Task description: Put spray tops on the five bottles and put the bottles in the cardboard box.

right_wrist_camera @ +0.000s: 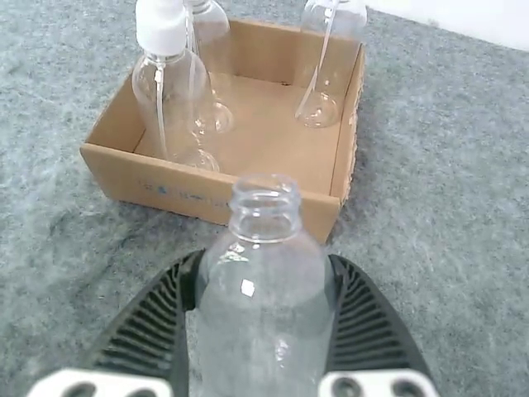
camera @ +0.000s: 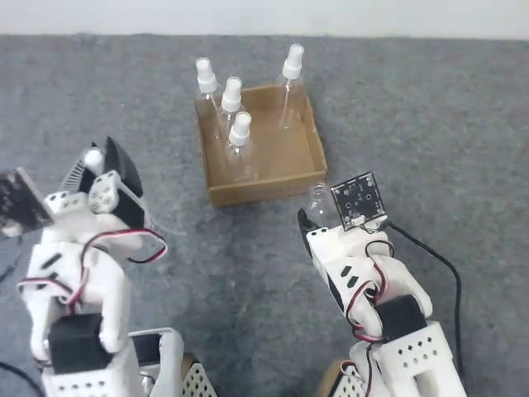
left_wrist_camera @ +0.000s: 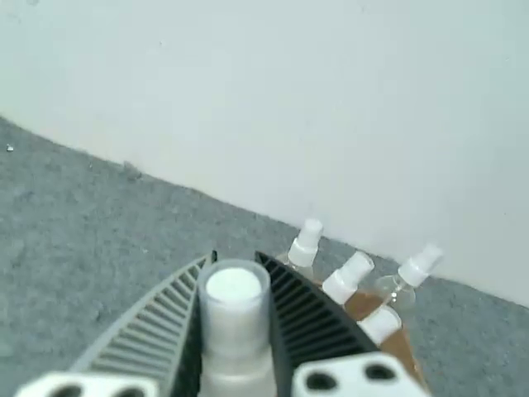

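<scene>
The cardboard box stands at the table's middle back, and several clear bottles with white spray tops stand upright in it. My right gripper is just in front of the box's near right corner, shut on an upright clear bottle whose neck is uncapped. That open bottle almost touches the box wall. My left gripper is raised at the left, well away from the box, shut on a white spray top that points upward. The capped bottles appear beyond it.
Grey carpet covers the table, with free room to the right of the box and between the two arms. A pale wall runs behind the table's far edge. Red and black cables loop at both arms.
</scene>
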